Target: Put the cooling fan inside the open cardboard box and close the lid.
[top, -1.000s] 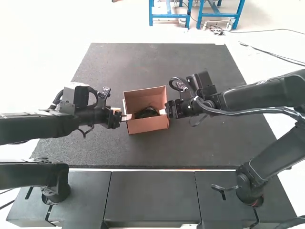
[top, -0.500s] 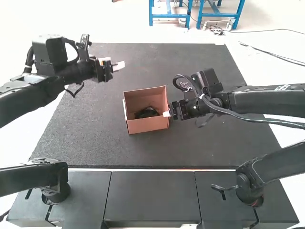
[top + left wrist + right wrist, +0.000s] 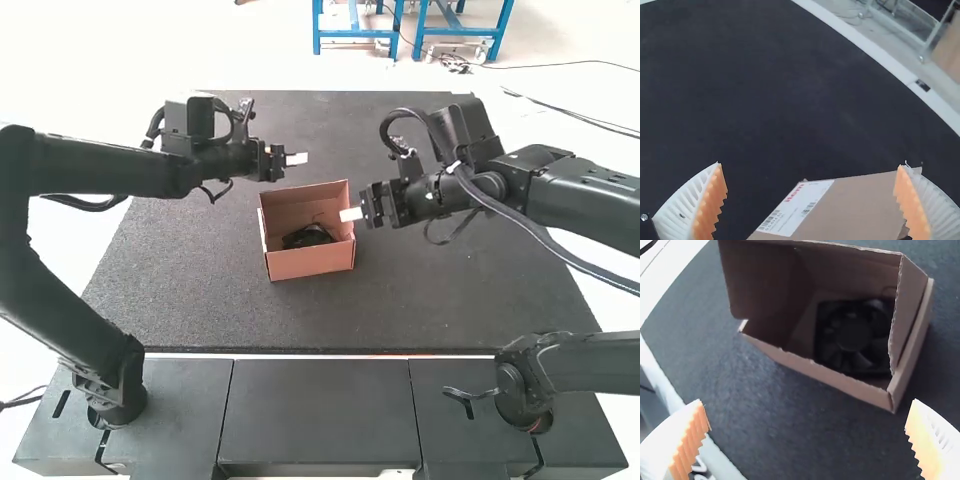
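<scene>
Cardboard box (image 3: 311,258), open, with the black fan (image 3: 306,238) inside, sits just beside the right gripper (image 3: 350,214) and near the left gripper (image 3: 292,158). Both grippers are spread wide, holding nothing.

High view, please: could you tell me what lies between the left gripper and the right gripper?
In the high view, the raised rear flap of the box lies between the left gripper and the right gripper; otherwise only bare mat.

On cardboard box (image 3: 862,210), white label (image 3: 790,211): red print, barcode, unreadable.
</scene>
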You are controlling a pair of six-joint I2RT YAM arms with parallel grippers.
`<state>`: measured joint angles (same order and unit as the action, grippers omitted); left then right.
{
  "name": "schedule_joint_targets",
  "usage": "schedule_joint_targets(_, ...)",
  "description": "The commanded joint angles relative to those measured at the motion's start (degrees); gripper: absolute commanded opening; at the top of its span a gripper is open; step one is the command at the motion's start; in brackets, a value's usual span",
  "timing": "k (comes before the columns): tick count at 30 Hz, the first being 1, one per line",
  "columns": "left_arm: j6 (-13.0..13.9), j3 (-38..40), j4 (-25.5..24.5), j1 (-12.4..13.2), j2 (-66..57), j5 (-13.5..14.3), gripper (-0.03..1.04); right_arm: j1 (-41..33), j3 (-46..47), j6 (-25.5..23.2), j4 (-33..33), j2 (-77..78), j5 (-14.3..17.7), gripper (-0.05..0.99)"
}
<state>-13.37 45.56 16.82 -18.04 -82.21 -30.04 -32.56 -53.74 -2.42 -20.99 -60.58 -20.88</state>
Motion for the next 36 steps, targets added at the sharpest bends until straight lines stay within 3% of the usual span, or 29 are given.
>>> schedule_joint_targets(1,0.1,0.2,0.3,-0.7,1.0,-0.4,0.78,0.3,-1.7,0.6,-0.5,0.6,-1.7,0.91)
schedule_joint_targets(7,2.4,-2.1,-3.7,-0.9,2.1,-0.5,0.78,1.4,-2.7,0.7,-0.4,0.5,-1.8,0.91)
schedule_joint_targets(18,3.8,-7.8,-6.0,-0.9,5.4,-0.7,0.78,7.0,-3.7,1.6,-1.2,-0.8,-5.7,0.90)
schedule_joint_targets(29,3.1,-11.7,-5.3,-5.0,6.9,-0.5,0.78,7.7,-4.4,1.6,-1.2,-1.8,-6.4,0.90)
schedule_joint_targets(36,3.1,-14.2,-3.5,-5.4,6.9,-0.4,0.78,7.6,-4.3,1.6,-1.2,-1.8,-6.4,0.90)
